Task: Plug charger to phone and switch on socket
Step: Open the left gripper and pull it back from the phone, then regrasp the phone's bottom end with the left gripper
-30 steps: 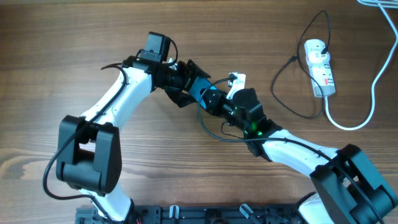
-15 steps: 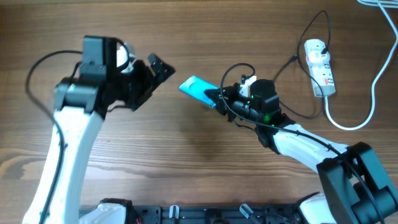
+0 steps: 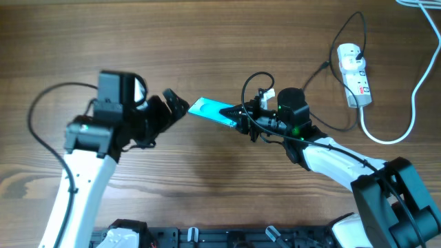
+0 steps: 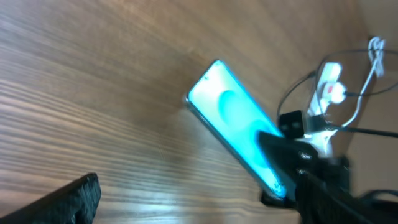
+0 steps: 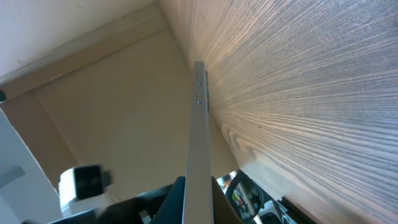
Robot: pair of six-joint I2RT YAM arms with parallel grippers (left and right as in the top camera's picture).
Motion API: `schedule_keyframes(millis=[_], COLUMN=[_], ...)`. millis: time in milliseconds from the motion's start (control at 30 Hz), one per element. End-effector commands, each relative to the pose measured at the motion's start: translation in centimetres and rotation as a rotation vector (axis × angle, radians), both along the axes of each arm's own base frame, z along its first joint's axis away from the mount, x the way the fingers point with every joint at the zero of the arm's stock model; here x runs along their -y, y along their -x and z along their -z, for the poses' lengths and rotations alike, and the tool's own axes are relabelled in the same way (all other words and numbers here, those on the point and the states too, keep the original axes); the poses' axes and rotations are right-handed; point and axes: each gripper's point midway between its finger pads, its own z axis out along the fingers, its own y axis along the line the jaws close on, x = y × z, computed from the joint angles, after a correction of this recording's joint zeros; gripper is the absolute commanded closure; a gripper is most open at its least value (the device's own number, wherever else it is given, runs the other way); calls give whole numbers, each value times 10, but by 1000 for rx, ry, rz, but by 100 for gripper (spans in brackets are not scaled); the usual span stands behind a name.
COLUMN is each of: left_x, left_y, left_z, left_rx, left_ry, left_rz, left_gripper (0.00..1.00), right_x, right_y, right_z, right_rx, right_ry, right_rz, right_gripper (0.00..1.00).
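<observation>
My right gripper (image 3: 239, 115) is shut on one end of the phone (image 3: 210, 110) and holds it off the table, turquoise screen up. In the right wrist view the phone (image 5: 199, 124) is edge-on between the jaws (image 5: 196, 196). My left gripper (image 3: 174, 104) is open and empty just left of the phone's free end. In the left wrist view the phone (image 4: 233, 121) lies ahead of the open fingers (image 4: 199, 211). The socket (image 3: 354, 74) lies at the far right, and shows blurred in the left wrist view (image 4: 329, 87). The charger cable (image 3: 307, 103) runs from it toward my right arm; its plug end is hidden.
A thick white cord (image 3: 415, 96) trails from the socket along the right edge. The wooden table (image 3: 207, 41) is bare wood at the back and in front of the arms. The black charger cable loops between the socket and my right arm.
One second ago both grippers met at the phone. The left gripper then pulled away to the left and has now come back near the phone's free end. The right gripper keeps hold of it.
</observation>
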Motion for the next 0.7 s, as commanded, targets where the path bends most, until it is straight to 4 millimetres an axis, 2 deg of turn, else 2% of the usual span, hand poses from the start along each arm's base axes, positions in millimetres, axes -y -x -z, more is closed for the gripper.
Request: schedule_keyframes(millis=[0, 100, 133, 233, 300, 367, 567, 667], left_x=[5, -13, -32, -33, -33, -28, -17, -9], left_y=[11, 20, 37, 49, 52, 51, 25, 17], left_z=[-3, -31, -55, -67, -65, -53, -43, -30], left_rx=[93, 259, 373, 438, 444, 417, 385, 321], left_ry=[68, 11, -41, -22, -21, 1, 73, 87], left_rz=[-8, -67, -133, -133, -134, -117, -149, -151], left_gripper=[0, 0, 0, 0, 0, 0, 0, 0], right_x=[-4, -4, -4, -4, -5, -5, -6, -6], right_y=[1, 1, 1, 1, 2, 4, 7, 7], right_z=[-17, -17, -17, -17, -17, -18, -18, -18], right_rx=[28, 44, 50, 50, 49, 50, -6, -46], right_ry=[-36, -31, -30, -29, -31, -34, -55, -67], right_rz=[-34, -37, -39, -39, -44, -56, -58, -47], right_gripper=[95, 96, 96, 96, 96, 96, 96, 96])
